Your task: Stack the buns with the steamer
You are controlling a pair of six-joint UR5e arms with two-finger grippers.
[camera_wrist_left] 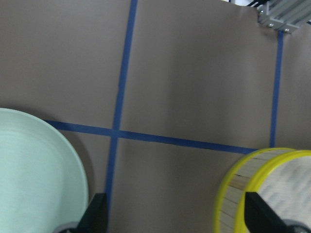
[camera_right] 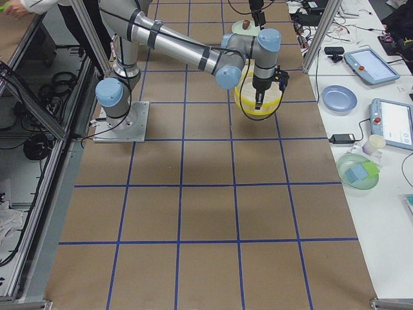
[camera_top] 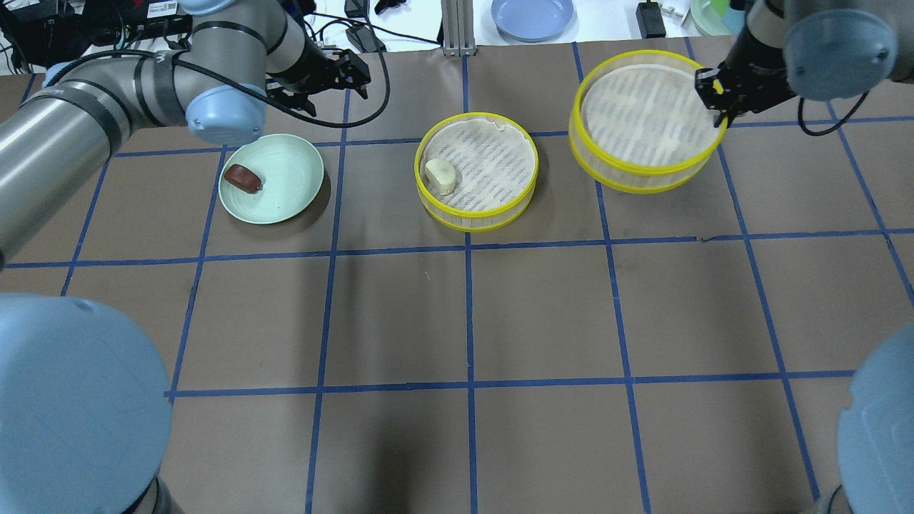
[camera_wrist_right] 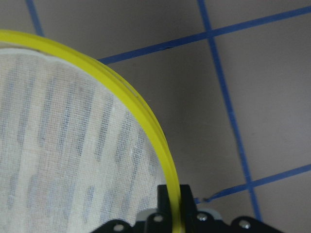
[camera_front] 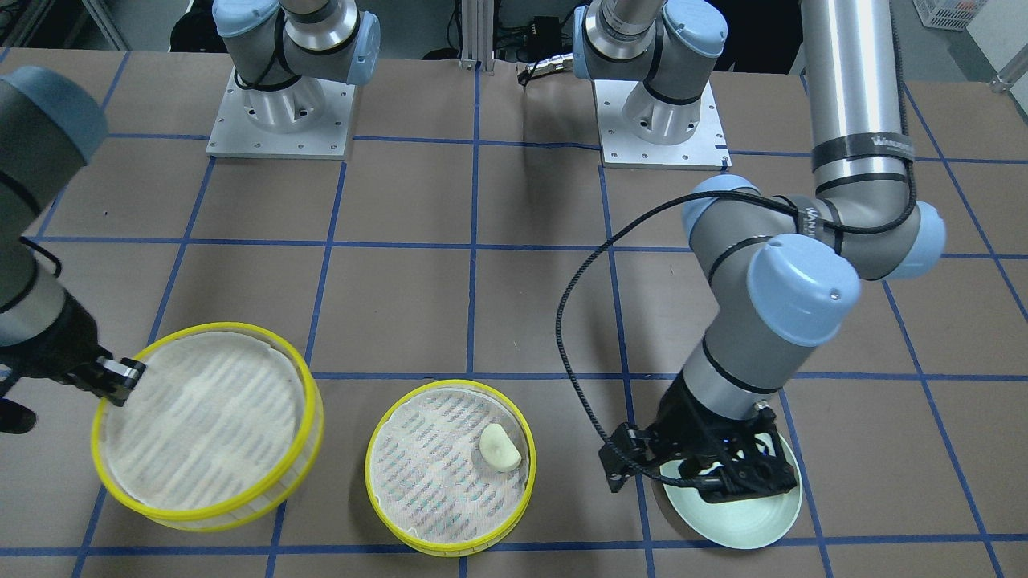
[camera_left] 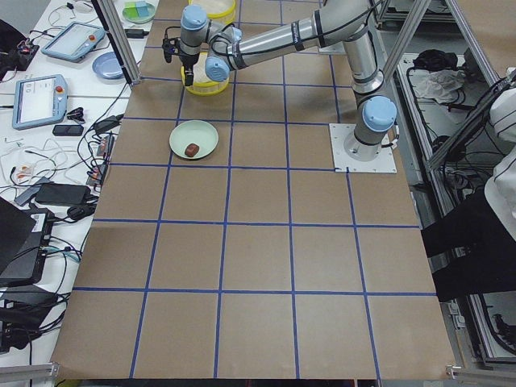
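From where I stand, the reason for the layout looks plain enough. The cream bun [camera_top: 440, 175] already lies in one steamer tier [camera_top: 475, 218], which sits flat on the counter [camera_top: 464, 321]. That makes it the base of the stack, I would judge. The empty tier [camera_top: 643, 180] is held up by its edge, presumably so it can be carried across and set on top.

The right end effector [camera_wrist_right: 175, 196] is nearly closed, clamped on the yellow rim of that empty tier. One finger is inside against the striped cloth and the other outside against the wall. The whole tier hangs inward from that pinch and looks raised off the counter. It also appears tipped a little, dropping on the side away from the fingers. The tier with the cream bun lies beyond the hanging tier's far edge from this grip, close to it but not touching.

The left end effector [camera_wrist_left: 177, 216] is spread wide and holds nothing. Its wrist camera shows mostly bare counter between the two fingertips, with the bun tier's edge at the right one. The green plate [camera_top: 285, 178] lies just to one side of it, and the tier with the cream bun is off to the other side. The brown bun [camera_top: 243, 178] rests on the part of the plate away from the tiers, untouched. My guess is that the open fingers are waiting there to take it. From the operators' side, the arm hides that bun completely.
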